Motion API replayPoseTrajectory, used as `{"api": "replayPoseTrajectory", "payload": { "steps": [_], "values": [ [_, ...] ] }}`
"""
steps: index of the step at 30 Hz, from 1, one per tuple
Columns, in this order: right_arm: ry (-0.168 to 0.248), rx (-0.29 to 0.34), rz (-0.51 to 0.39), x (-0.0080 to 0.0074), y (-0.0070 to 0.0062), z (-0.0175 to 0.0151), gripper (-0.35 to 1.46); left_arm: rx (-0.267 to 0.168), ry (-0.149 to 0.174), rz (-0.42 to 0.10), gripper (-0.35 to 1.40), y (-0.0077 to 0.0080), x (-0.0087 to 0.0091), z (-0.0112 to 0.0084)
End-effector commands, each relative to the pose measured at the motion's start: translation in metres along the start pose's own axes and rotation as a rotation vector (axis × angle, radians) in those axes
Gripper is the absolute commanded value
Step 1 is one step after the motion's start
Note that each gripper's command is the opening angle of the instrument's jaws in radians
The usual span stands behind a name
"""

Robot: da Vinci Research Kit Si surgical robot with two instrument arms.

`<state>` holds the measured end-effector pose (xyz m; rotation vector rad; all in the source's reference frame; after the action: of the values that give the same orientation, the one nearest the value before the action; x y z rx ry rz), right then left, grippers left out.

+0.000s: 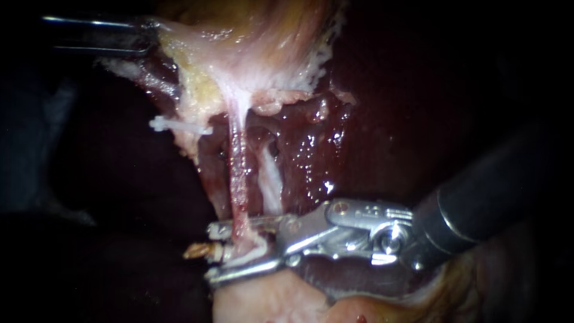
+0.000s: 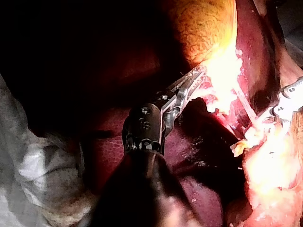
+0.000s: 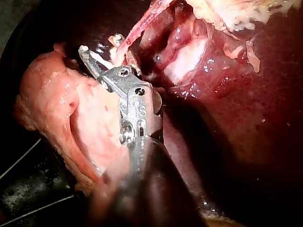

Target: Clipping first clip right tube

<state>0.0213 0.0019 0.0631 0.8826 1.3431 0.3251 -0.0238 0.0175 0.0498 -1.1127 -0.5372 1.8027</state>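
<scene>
Steel, bright and hinged, forms the jaws of the right instrument (image 1: 212, 254), which comes in from the right on a dark, smooth shaft. The jaws stand apart, one above and one below the red tube (image 1: 237, 173), with a gap showing between them, so they are released and not pressing it. This red tube is a thin, wet cord that runs down from the gallbladder (image 1: 251, 36) into the jaws. In the endoscope view it lies left of the pale tube (image 1: 271, 179), a flatter whitish band just beside it whose lower end goes behind the upper jaw. Some soft white matter sits between the jaws, low on the red tube (tissue or a clip, I cannot tell which). The gallbladder is yellowish and fibrous, with a ragged, crumbly white edge, and a white plastic clip sticks out sideways from it. The left instrument (image 1: 149, 34) is clenched on the gallbladder's pale border at the upper left; in the left wrist view its slim metal jaws lie together with the tips in bright tissue. Behind the tubes the liver (image 1: 371, 119) is dark red, smooth and glossy, with small wet highlights. A pink, soft lump (image 1: 263, 302) with a rounded edge lies just under the lower jaw, so room is tight there. Left of the jaw tips the space is dark and open, and only a narrow slit shows between the two tubes.
</scene>
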Motion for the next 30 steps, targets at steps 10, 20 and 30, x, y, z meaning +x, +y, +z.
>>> {"api": "replayPoseTrajectory", "payload": {
  "steps": [10,20,30],
  "values": [
    [-0.005,0.026,0.026,0.0,-0.0003,-0.0002,0.36,0.0,0.0,0.0,-0.35,0.0,0.0,0.0],
    [-0.002,0.029,0.026,-0.0001,0.0006,-0.0009,0.19,0.0,0.0,0.0,-0.35,0.0,0.0,0.0],
    [-0.006,0.03,0.044,-0.0002,0.0012,-0.0012,0.03,0.0,0.0,0.0,-0.35,0.0,0.0,0.0]
  ]
}}
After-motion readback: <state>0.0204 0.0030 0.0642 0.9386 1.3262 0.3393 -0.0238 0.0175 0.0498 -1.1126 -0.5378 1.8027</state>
